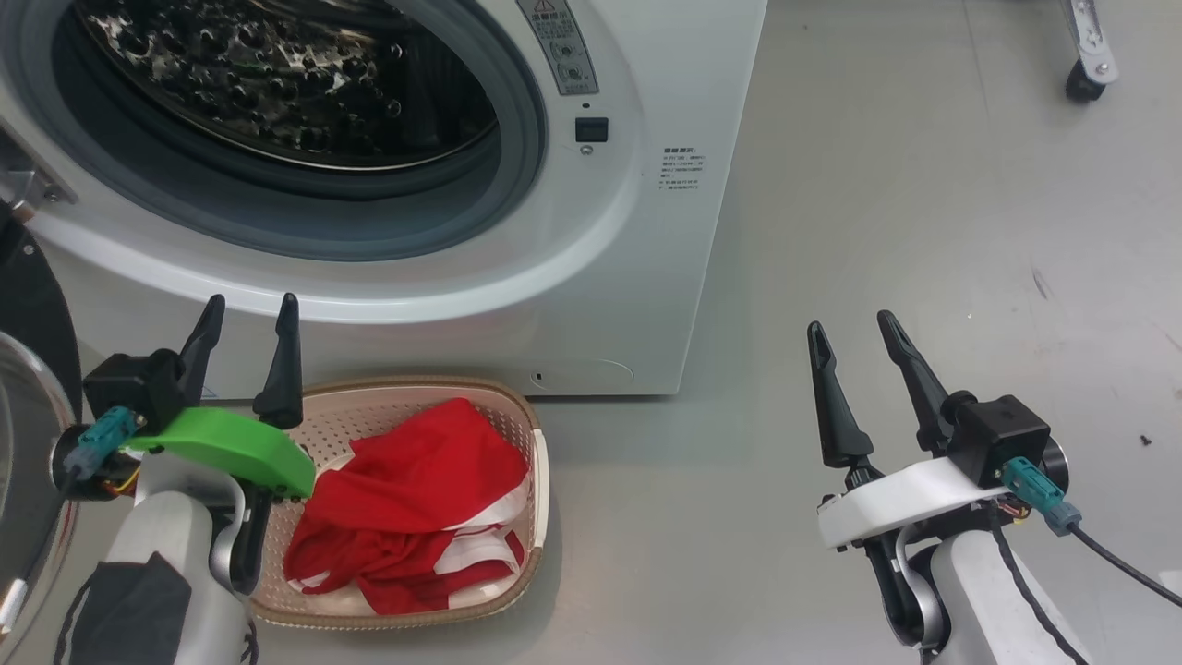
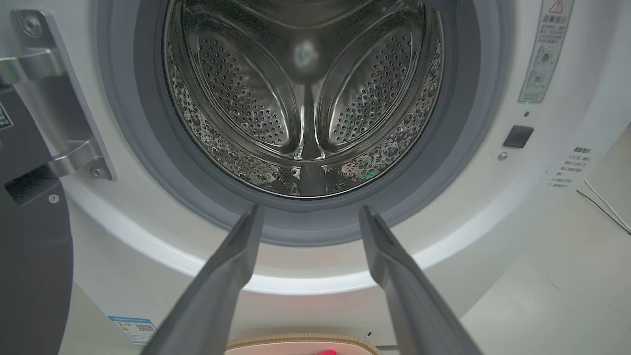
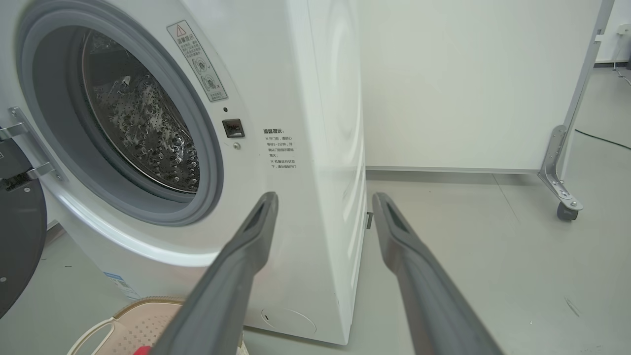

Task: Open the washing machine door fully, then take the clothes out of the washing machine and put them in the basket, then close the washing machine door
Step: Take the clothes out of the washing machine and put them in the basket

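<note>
Spreading across the head view, grey floor point(image 1: 877, 231) is seen; the clothes point(image 1: 416, 499) are heaped in the basket point(image 1: 540, 471) before the washing machine point(image 1: 600, 277). Both left gripper point(image 1: 252, 300) and right gripper point(image 1: 850, 321) are held parted, empty. Left wrist view: steel drum point(image 2: 305, 98) is bared, blue label point(image 2: 130, 328) unreadable. Right wrist view: white wall panel point(image 3: 468, 84), warning-triangle sticker point(image 3: 197, 61), Chinese print point(image 3: 281, 148) are shown; the washing machine door point(image 3: 19, 236) is swung open.

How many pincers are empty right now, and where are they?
2. The left pincer is open and empty at the basket's left end, facing the washer. The right pincer is open and empty over bare floor to the washer's right.
</note>
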### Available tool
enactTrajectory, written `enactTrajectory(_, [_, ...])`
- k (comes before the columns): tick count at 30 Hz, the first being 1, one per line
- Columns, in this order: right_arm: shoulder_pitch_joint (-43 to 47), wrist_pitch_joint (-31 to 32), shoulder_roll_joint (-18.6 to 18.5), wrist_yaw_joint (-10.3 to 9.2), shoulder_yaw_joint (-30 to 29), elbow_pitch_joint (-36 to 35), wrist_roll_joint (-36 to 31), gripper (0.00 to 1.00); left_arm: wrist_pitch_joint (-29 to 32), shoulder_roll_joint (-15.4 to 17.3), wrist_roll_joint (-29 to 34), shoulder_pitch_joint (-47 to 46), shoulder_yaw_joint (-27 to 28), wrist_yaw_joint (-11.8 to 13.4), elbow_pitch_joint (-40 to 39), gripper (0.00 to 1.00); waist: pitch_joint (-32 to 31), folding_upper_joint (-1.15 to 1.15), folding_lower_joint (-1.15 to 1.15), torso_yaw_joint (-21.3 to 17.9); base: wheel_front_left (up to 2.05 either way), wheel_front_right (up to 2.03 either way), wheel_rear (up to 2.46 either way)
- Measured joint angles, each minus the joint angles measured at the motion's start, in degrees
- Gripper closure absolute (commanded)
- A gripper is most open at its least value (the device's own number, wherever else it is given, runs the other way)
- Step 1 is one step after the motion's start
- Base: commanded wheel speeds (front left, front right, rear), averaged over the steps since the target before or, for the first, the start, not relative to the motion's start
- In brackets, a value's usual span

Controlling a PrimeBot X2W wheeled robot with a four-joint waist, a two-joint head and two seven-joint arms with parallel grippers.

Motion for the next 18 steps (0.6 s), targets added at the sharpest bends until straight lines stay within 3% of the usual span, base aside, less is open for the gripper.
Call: enactTrajectory(18, [5.8,0.0,0.2,0.19,-1.9,-3.2,0.1,0.0,-0.2,-0.5,1.5,16.7,-0.9,0.0,-14.2,0.0,-8.7,0.0,0.0,1.8,0.0,0.0,0.0])
